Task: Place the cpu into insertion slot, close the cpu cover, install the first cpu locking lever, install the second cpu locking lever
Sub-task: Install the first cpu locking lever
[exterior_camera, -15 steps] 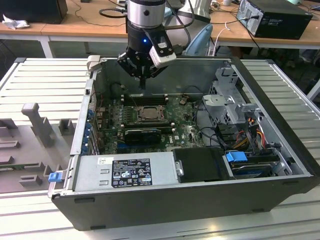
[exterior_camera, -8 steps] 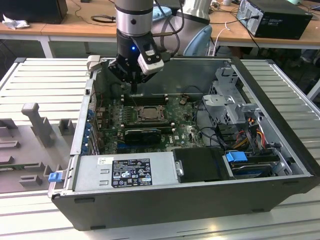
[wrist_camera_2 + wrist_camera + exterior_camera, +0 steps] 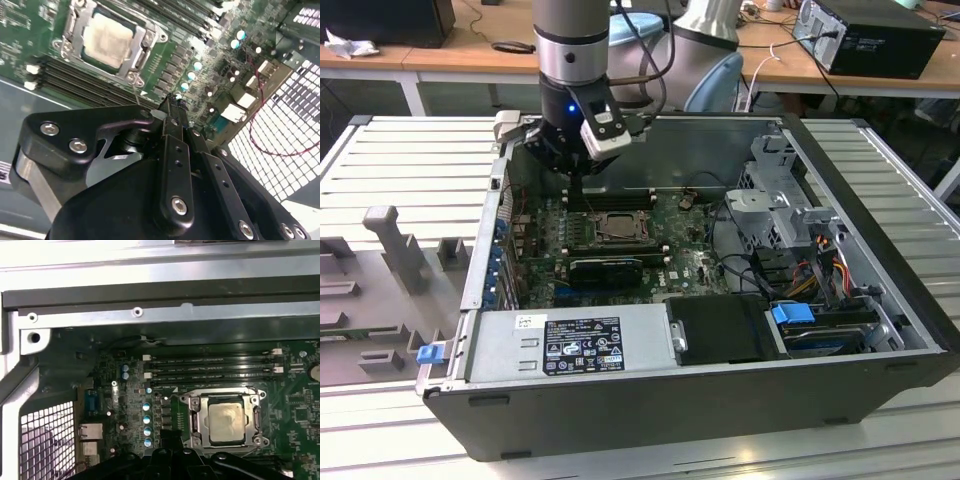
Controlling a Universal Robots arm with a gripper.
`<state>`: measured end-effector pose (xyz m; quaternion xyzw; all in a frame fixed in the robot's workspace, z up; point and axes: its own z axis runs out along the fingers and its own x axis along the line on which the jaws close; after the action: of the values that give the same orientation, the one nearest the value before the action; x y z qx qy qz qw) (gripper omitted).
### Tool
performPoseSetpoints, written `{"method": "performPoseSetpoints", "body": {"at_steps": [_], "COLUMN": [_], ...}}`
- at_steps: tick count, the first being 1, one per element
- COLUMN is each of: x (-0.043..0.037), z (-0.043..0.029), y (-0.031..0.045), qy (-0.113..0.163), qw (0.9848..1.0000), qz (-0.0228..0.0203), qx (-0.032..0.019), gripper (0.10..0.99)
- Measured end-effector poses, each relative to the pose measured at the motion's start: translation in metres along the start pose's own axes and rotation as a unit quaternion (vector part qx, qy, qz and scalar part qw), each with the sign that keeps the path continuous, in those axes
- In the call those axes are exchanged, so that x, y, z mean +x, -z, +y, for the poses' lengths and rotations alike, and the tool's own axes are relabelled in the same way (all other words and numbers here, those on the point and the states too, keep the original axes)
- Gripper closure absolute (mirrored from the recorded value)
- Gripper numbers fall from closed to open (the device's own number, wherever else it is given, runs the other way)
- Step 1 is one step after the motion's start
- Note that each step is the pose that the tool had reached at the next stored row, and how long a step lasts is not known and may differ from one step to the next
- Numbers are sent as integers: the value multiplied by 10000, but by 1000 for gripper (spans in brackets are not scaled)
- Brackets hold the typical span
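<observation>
The cpu (image 3: pixel 226 421) is a pale silver square lying flat in the insertion slot (image 3: pixel 252 442) on the green motherboard. The cpu cover (image 3: pixel 199 416), a thin silvery frame, lies down around the chip. The same chip (image 3: pixel 107 39) and frame (image 3: pixel 141 48) appear in the second wrist view. In the exterior view the socket (image 3: pixel 617 226) sits mid-board. My gripper (image 3: pixel 174 106) hangs above the board beside the memory slots, off to one side of the socket, fingers together and holding nothing. In the exterior view the gripper (image 3: pixel 577 196) is at the socket's left rear corner.
The board lies inside an open black computer case (image 3: pixel 880 200). Long black memory slots (image 3: pixel 215 367) run beside the socket. A power supply (image 3: pixel 570 340) fills the near side, a drive cage with cables (image 3: pixel 790 215) the exterior view's right. Grey fixtures (image 3: pixel 395 245) stand outside the case.
</observation>
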<state>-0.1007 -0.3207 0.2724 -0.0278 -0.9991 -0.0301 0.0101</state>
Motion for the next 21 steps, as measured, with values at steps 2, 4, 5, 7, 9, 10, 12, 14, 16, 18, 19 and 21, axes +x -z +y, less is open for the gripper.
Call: {"method": "performPoseSetpoints", "body": {"at_steps": [2, 4, 5, 7, 9, 10, 12, 14, 16, 18, 19, 21], "x": [45, 62, 68, 82, 95, 96, 98, 100, 98, 77, 59, 10], "z": [14, 46, 71, 113, 141, 162, 206, 255, 281, 290, 291, 293], "y": [-34, -68, -83, -109, -128, -135, -144, -151, -156, -160, -161, -163], "qy": [1, 4, 5, 5, 7, 8, 11, 20, 23, 24, 23, 23], "qw": [10000, 10000, 10000, 10000, 10000, 10000, 10000, 10000, 10000, 10000, 10000, 10000], "qz": [0, 0, 0, 0, 0, 0, 0, 1, 1, 1, 1, 1], "qx": [0, 1, 0, 0, -2, -2, -2, -2, -2, -2, -2, -2], "gripper": [980, 980, 980, 980, 980, 980, 980, 980, 980, 980, 980, 980]}}
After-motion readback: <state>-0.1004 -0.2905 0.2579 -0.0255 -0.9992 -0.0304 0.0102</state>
